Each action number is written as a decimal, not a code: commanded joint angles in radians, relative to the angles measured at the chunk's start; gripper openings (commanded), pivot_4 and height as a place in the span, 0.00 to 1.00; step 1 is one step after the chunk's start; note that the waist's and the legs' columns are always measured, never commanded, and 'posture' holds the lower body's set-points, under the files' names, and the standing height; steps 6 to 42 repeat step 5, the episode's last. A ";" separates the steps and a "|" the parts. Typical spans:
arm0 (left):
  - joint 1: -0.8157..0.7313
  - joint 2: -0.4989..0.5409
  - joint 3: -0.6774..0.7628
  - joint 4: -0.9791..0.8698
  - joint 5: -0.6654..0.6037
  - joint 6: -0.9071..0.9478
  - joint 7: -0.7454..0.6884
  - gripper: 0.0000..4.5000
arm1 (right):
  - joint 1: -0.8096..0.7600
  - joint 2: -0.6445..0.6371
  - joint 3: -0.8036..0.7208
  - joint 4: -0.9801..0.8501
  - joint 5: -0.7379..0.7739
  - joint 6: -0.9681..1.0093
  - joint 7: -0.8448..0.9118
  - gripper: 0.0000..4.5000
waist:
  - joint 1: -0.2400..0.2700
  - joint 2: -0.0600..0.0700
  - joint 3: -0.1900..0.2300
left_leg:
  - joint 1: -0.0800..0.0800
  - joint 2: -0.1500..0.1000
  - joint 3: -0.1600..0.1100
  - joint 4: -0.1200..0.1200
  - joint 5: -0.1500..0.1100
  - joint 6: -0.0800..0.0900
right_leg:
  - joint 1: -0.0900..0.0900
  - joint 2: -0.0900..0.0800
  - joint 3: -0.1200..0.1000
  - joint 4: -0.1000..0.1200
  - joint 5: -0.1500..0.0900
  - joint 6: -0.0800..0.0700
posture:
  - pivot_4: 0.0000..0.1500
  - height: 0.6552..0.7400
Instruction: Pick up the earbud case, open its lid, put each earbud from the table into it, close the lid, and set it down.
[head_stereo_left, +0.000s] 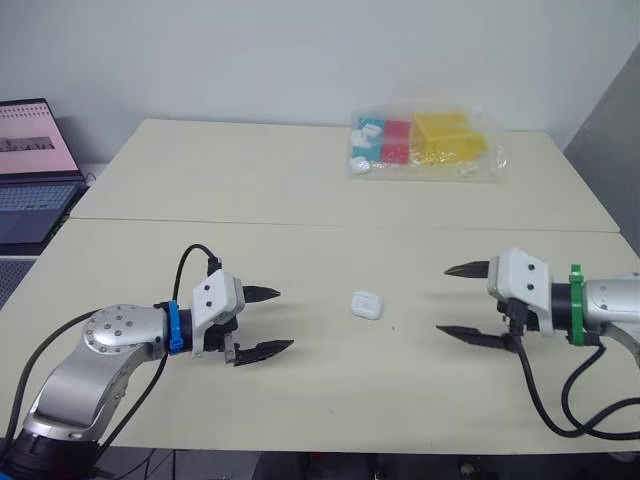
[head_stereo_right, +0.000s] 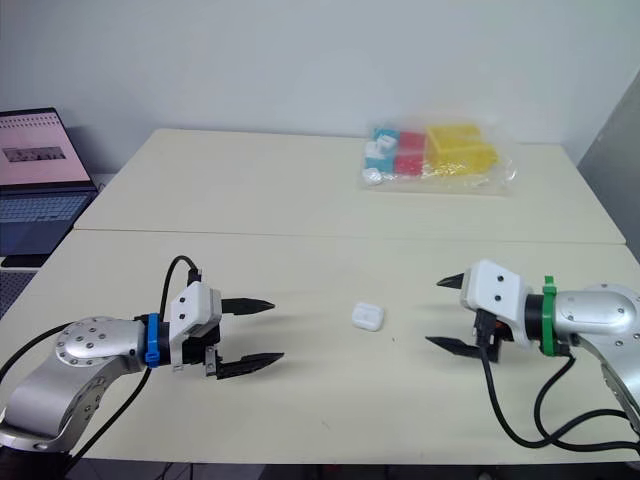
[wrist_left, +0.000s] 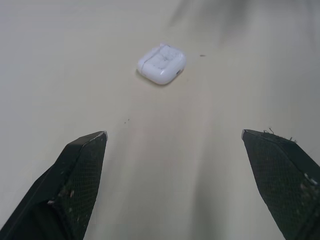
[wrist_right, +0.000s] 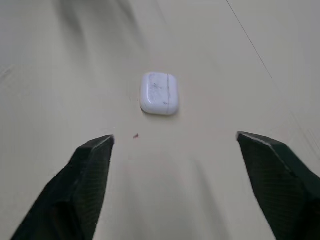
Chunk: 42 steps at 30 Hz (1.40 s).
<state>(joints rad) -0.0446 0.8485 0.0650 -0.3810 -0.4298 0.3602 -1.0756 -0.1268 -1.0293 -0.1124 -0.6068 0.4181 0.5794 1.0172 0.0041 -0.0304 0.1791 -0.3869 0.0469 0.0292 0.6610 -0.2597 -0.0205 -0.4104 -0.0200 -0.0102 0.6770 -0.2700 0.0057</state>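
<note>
A small white earbud case (head_stereo_left: 366, 305) lies flat on the cream table (head_stereo_left: 300, 180), its lid closed, between my two grippers. My left gripper (head_stereo_left: 270, 321) is open, a short way to the case's left, fingers pointing at it. To the case's right my right gripper (head_stereo_left: 452, 300) stands open as well, also aimed at it. Each wrist view has the case (wrist_left: 161, 63) (wrist_right: 159, 93) lying ahead of the spread fingers, apart from them. I see no loose earbuds on the table.
A clear plastic bag (head_stereo_left: 425, 142) of coloured blocks lies at the table's back edge, a little right of centre. A laptop (head_stereo_left: 33, 165) with its screen lit sits off the table's left edge. A seam (head_stereo_left: 300, 224) runs across the table behind the case.
</note>
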 joint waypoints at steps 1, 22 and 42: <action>0.017 0.022 0.011 -0.042 0.047 -0.064 0.003 1.00 | 0.069 -0.027 -0.053 -0.041 0.013 -0.052 0.055 0.99 | 0.000 0.000 0.000 | 0.000 0.000 0.000 0.000 0.000 0.000 | 0.000 0.000 0.000 0.000 0.000 0.000 | 1.00 0.97; 0.011 0.020 0.011 -0.030 0.038 -0.087 -0.021 1.00 | 0.095 -0.010 -0.042 -0.015 -0.021 -0.122 0.052 0.99 | -0.003 0.000 0.000 | 0.000 0.001 0.001 0.000 0.000 0.000 | 0.000 0.000 0.000 -0.001 0.001 0.002 | 1.00 0.97; 0.011 0.020 0.011 -0.030 0.038 -0.087 -0.021 1.00 | 0.095 -0.010 -0.042 -0.015 -0.021 -0.122 0.052 0.99 | -0.003 0.000 0.000 | 0.000 0.001 0.001 0.000 0.000 0.000 | 0.000 0.000 0.000 -0.001 0.001 0.002 | 1.00 0.97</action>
